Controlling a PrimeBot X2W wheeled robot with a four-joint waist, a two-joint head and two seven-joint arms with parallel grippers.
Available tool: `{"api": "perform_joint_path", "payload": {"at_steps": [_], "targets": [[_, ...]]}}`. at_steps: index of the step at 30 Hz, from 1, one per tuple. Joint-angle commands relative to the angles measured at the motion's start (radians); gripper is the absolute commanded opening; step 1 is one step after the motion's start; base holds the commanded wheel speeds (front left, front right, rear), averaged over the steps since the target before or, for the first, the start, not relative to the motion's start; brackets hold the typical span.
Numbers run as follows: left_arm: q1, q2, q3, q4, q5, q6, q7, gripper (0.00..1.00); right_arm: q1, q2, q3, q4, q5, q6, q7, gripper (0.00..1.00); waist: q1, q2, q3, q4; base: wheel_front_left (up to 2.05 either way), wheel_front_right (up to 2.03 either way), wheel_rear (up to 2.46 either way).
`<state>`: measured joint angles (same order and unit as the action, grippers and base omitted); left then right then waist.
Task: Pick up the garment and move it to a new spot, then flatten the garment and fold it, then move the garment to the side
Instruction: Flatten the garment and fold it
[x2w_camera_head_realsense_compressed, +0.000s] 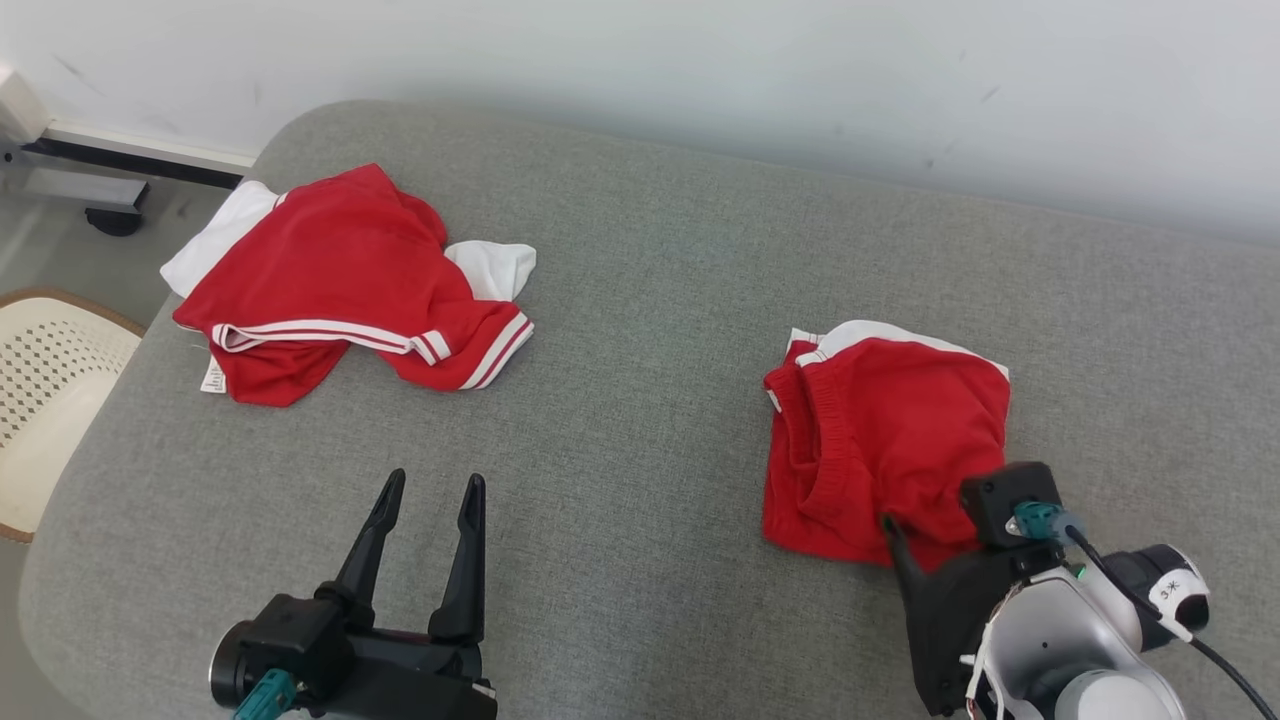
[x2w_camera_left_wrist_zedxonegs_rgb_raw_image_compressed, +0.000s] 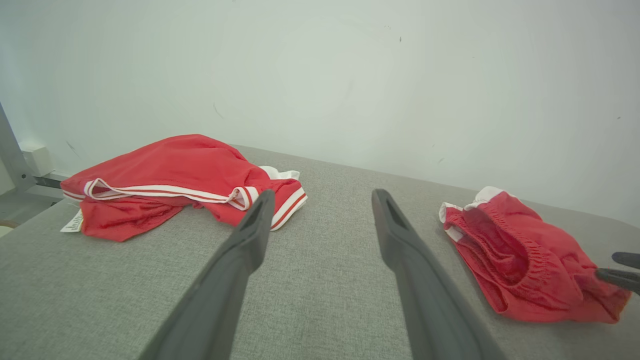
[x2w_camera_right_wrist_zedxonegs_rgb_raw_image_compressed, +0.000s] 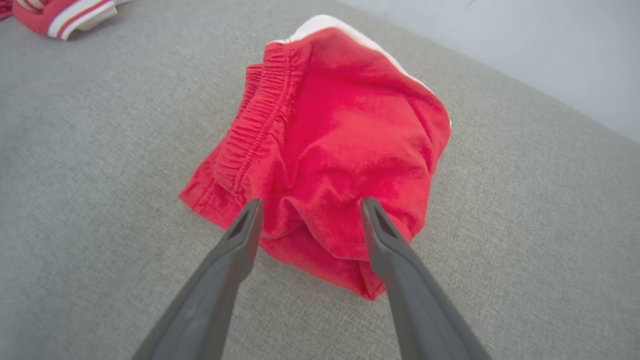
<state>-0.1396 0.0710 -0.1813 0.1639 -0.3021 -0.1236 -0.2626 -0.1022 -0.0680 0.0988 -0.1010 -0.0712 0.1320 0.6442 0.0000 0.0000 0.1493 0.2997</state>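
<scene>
The garment (x2w_camera_head_realsense_compressed: 330, 270), a crumpled red jersey shirt with white sleeves, striped trim and a small white label, lies at the far left of the grey padded surface (x2w_camera_head_realsense_compressed: 640, 300). It also appears in the left wrist view (x2w_camera_left_wrist_zedxonegs_rgb_raw_image_compressed: 165, 170), and its striped edge shows in the right wrist view (x2w_camera_right_wrist_zedxonegs_rgb_raw_image_compressed: 65, 12). My left gripper (x2w_camera_head_realsense_compressed: 435, 480) (x2w_camera_left_wrist_zedxonegs_rgb_raw_image_compressed: 320, 197) is open above bare surface, well short of the shirt. My right gripper (x2w_camera_head_realsense_compressed: 930, 520) (x2w_camera_right_wrist_zedxonegs_rgb_raw_image_compressed: 310, 202) is open, its fingers straddling the near edge of a second red piece with an elastic waistband (x2w_camera_head_realsense_compressed: 890, 430) (x2w_camera_right_wrist_zedxonegs_rgb_raw_image_compressed: 340, 125).
The second red piece (x2w_camera_left_wrist_zedxonegs_rgb_raw_image_compressed: 520, 260) lies bunched at the right, with the right gripper's fingertips (x2w_camera_left_wrist_zedxonegs_rgb_raw_image_compressed: 620, 267) at its near side. A white perforated basket (x2w_camera_head_realsense_compressed: 50, 390) stands off the left edge. A pale wall (x2w_camera_head_realsense_compressed: 700, 80) runs close behind the surface.
</scene>
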Motion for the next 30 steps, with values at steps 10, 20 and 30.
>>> {"api": "perform_joint_path", "payload": {"at_steps": [10,20,30], "targets": [[-0.004,0.002,-0.009,-0.001,-0.005,-0.002,-0.004,1.0,-0.078,0.012,0.04,0.048,0.026,-0.002,0.012,1.0,0.0,0.0,0.02,0.007,0.0,0.0,0.0],[-0.009,-0.006,-0.004,0.007,-0.016,-0.003,-0.004,1.0,-0.146,0.017,0.085,0.182,0.018,-0.002,-0.009,0.8,0.0,0.0,0.031,0.046,0.0,0.0,0.0],[0.002,-0.009,0.001,0.0,-0.015,-0.004,-0.004,1.0,-0.178,0.018,0.123,0.238,0.055,-0.002,-0.038,0.0,0.0,0.0,0.032,0.046,0.0,0.0,0.0]]}}
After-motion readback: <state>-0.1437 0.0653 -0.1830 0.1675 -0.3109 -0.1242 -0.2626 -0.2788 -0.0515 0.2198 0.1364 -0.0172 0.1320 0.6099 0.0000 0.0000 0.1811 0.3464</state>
